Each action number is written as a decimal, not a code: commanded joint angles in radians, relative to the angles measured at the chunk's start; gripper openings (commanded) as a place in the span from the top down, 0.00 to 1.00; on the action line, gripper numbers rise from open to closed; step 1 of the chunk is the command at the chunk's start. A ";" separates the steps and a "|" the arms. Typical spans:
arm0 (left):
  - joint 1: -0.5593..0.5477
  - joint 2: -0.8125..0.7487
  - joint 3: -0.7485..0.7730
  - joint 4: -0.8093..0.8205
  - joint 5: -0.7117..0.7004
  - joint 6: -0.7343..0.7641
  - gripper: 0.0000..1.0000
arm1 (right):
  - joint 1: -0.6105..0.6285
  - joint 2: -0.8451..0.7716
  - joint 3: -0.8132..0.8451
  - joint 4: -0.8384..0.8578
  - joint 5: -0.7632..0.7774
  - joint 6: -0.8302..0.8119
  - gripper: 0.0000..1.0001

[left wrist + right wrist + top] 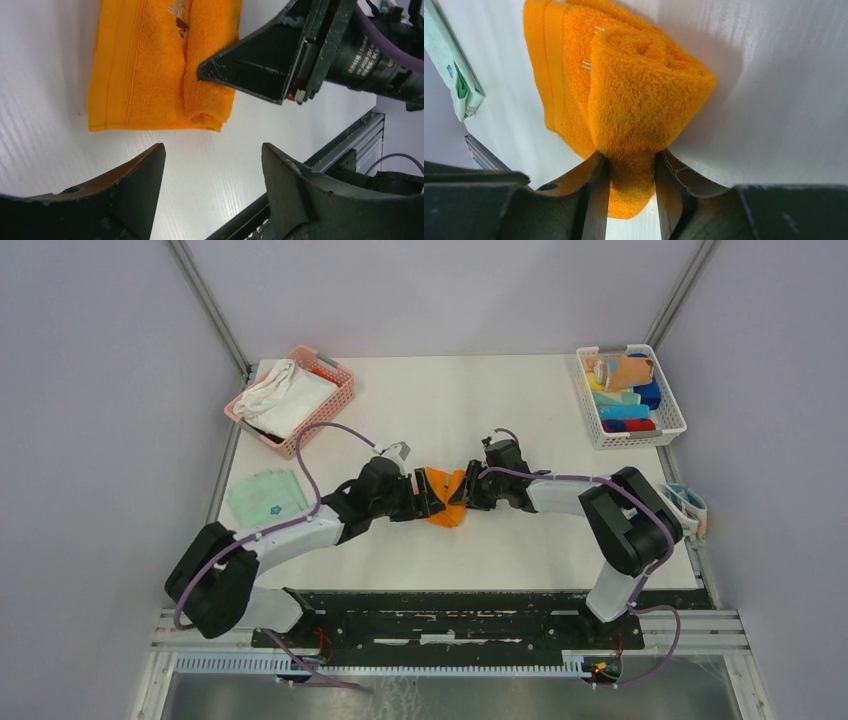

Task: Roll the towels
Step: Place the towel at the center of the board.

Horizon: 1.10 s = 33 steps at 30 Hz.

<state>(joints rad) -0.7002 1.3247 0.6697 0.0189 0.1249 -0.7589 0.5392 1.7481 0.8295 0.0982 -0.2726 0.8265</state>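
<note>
At the centre of the table (pixel 520 400), my left gripper (pixel 212 150) has its jaws spread wide and holds nothing. It sits just beside the orange towel (pixel 145 65). My right gripper (pixel 631 160) pinches that towel's rolled end, and the rest lies flat. The mint green towel (pixel 266 497) lies flat at 9 o'clock. Farther off, a pink basket (pixel 340 375) holding a white cloth (pixel 285 398) sits at 11 o'clock, and a white basket (pixel 640 440) of rolled towels (pixel 628 405) at 1 o'clock.
</note>
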 commanded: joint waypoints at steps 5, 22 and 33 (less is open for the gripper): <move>-0.034 0.200 0.128 0.148 -0.017 -0.047 0.39 | -0.015 -0.072 -0.072 -0.019 0.067 0.044 0.45; -0.079 0.388 0.208 0.138 -0.009 -0.023 0.59 | -0.105 -0.085 0.016 -0.043 0.021 0.059 0.34; -0.096 0.403 0.242 -0.103 -0.195 0.079 0.67 | -0.103 0.050 0.135 -0.212 0.021 -0.035 0.53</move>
<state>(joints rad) -0.7872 1.7443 0.8940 0.0532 0.0586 -0.7601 0.4358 1.7657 0.9043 -0.0154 -0.2836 0.8524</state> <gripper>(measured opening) 0.317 0.512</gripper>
